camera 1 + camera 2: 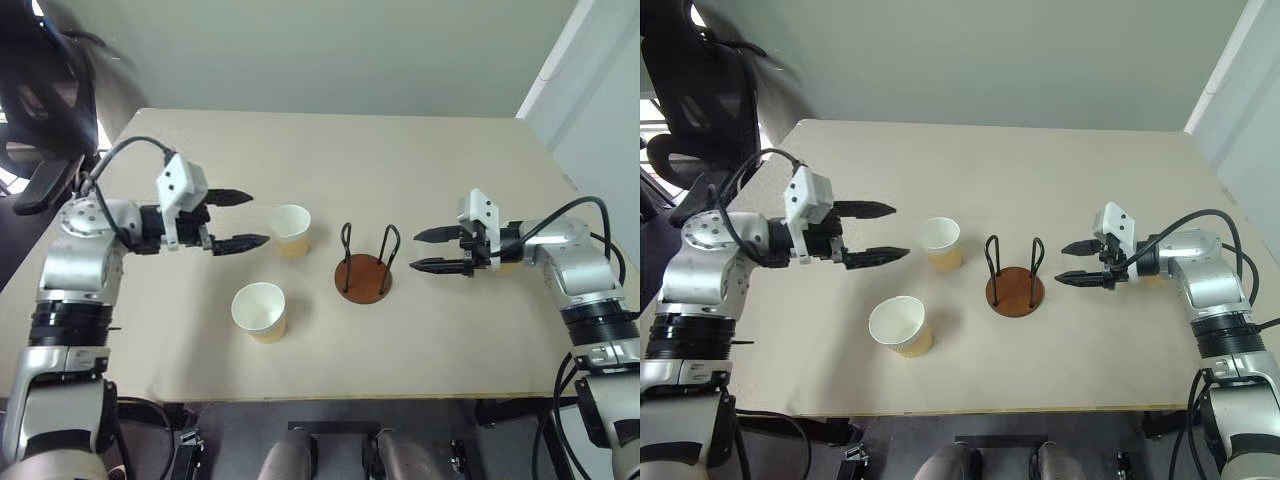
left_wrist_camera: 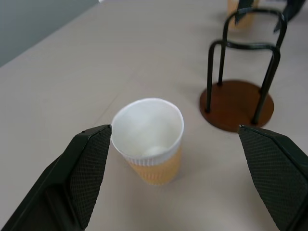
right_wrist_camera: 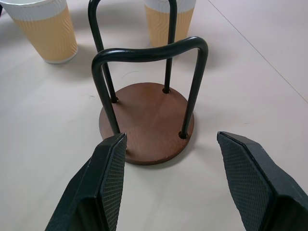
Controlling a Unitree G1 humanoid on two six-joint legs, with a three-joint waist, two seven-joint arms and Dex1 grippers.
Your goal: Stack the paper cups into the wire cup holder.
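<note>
The wire cup holder [image 1: 364,272] stands empty near the middle of the counter [image 1: 400,150], its black loops upright on the reddish-brown base; no cup has yet been stacked. One paper cup [image 1: 290,229] stands upright just beside the holder on the robot's left, a second paper cup [image 1: 260,311] nearer the counter's front edge, and a third cup's tan body [image 2: 239,13] shows beyond the holder, partly hidden by the right arm. The left end effector [image 1: 236,219] hovers released, fingers spread wide, aimed at the nearer-holder cup. The right end effector [image 1: 433,250] faces the holder, parted and grasping nothing. All three placements remain.
</note>
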